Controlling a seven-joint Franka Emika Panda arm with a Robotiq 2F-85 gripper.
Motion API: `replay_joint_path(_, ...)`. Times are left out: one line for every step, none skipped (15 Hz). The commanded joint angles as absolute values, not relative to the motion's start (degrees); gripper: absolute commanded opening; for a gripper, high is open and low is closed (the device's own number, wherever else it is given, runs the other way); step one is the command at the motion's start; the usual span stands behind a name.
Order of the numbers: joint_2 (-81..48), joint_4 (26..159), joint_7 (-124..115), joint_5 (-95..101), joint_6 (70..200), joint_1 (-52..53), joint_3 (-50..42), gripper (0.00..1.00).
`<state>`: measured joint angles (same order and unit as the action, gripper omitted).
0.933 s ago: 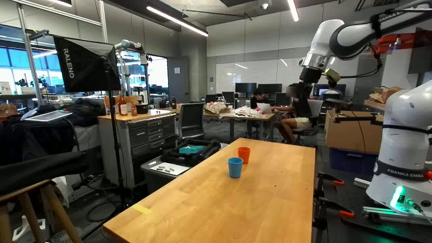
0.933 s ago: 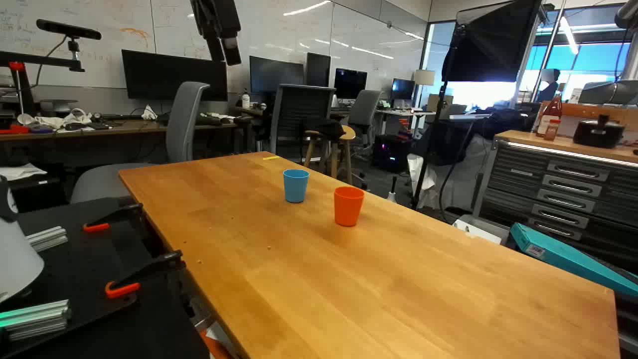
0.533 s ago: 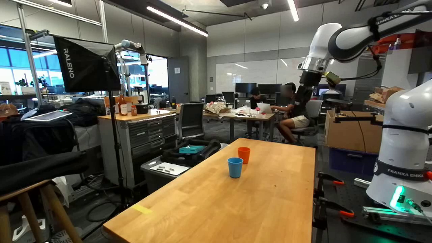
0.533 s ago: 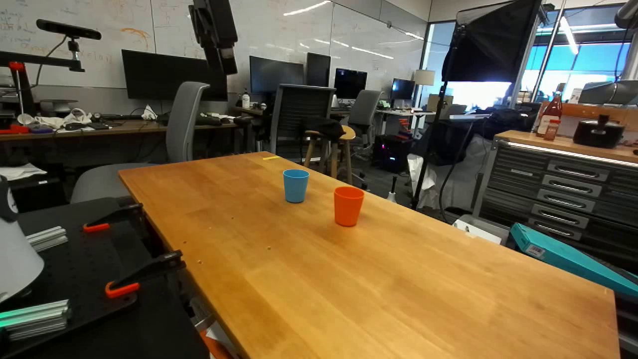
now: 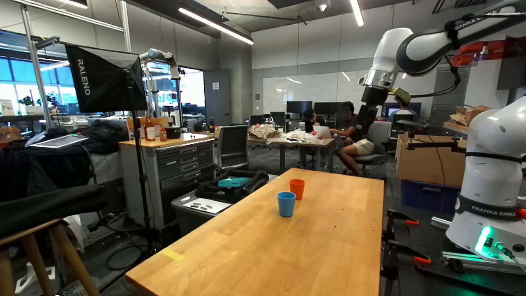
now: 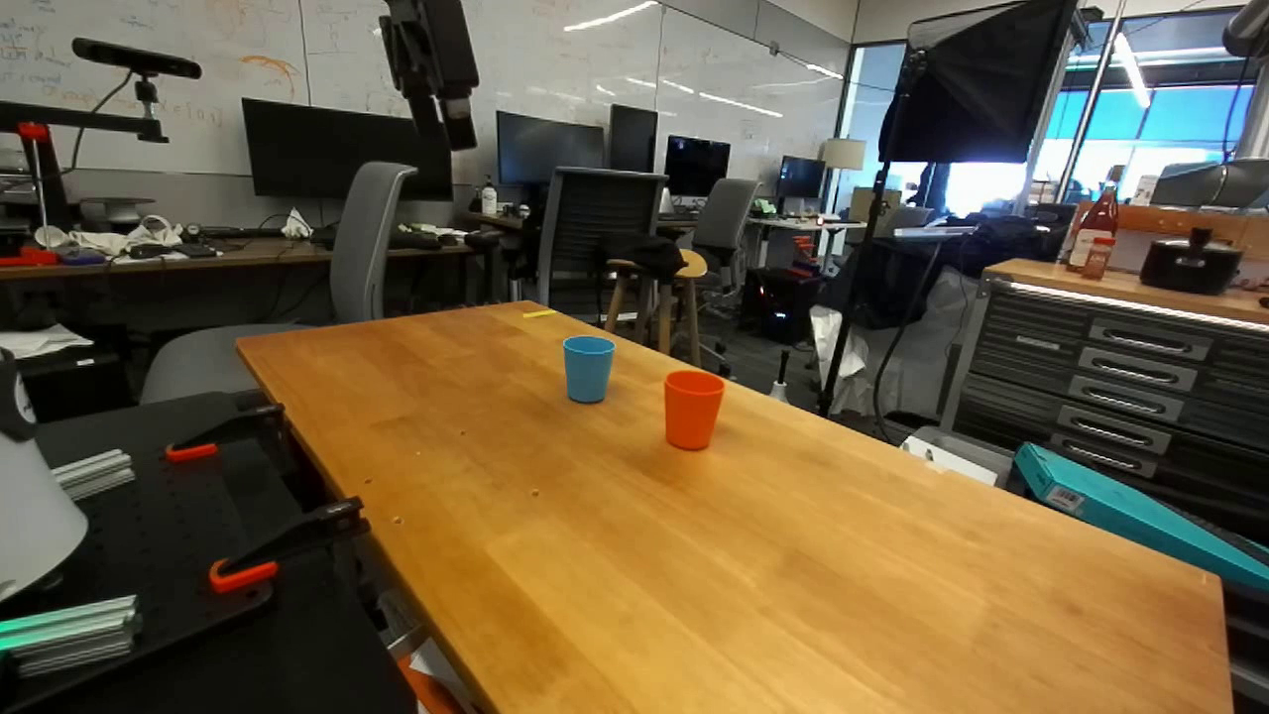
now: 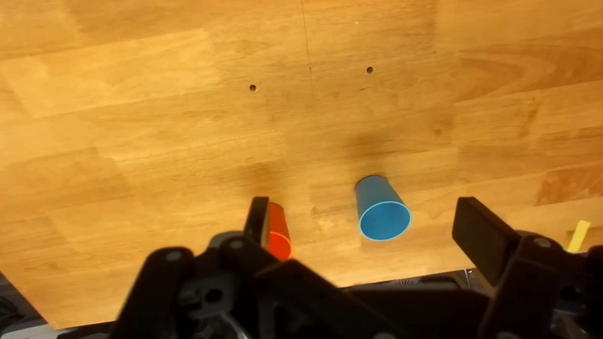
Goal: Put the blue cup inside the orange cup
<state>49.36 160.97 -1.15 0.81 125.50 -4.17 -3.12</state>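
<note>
If brought down over the blue cup with the gripper spread this wide and holding nothing, liable to clip the orange cup, partly hidden behind one jaw in the wrist view. Caused by lining up the jaws along the row, so dropping one into the gap. Perhaps tight to nest, being alike in size; apt to jam if tilted. See both cups upright on the table, near but apart, well below the gripper in both exterior views. Set close to the long edge farthest from the robot base, so easily shoved off; best approached across the broad stretch on the nearer side.
</note>
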Motion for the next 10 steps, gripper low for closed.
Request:
replay_joint_path(40.07,159.66,-5.15,-1.08,132.1,-0.87,1.87,1.0)
replay_joint_path(36.81,159.07,-6.62,-1.2,134.69,-0.09,3.57,1.0)
replay_joint_path(33.26,158.19,-8.24,-1.03,137.19,0.27,5.26,1.0)
replay_joint_path(29.55,157.24,-9.99,-0.3,139.95,0.26,7.03,1.0)
replay_joint_path(25.83,155.99,-11.92,0.97,142.49,-0.2,8.88,1.0)
replay_joint_path(22.43,154.95,-13.84,2.46,145.16,-0.98,10.65,1.0)
replay_joint_path(18.91,153.53,-15.66,4.21,146.95,-1.92,12.01,1.0)
replay_joint_path(15.36,152.01,-18.15,6.73,148.62,-3.07,13.35,1.0)
replay_joint_path(11.79,150.23,-20.67,9.72,149.96,-4.18,14.47,1.0)
replay_joint_path(8.34,148.28,-23.48,13.22,150.78,-5.22,15.29,1.0)
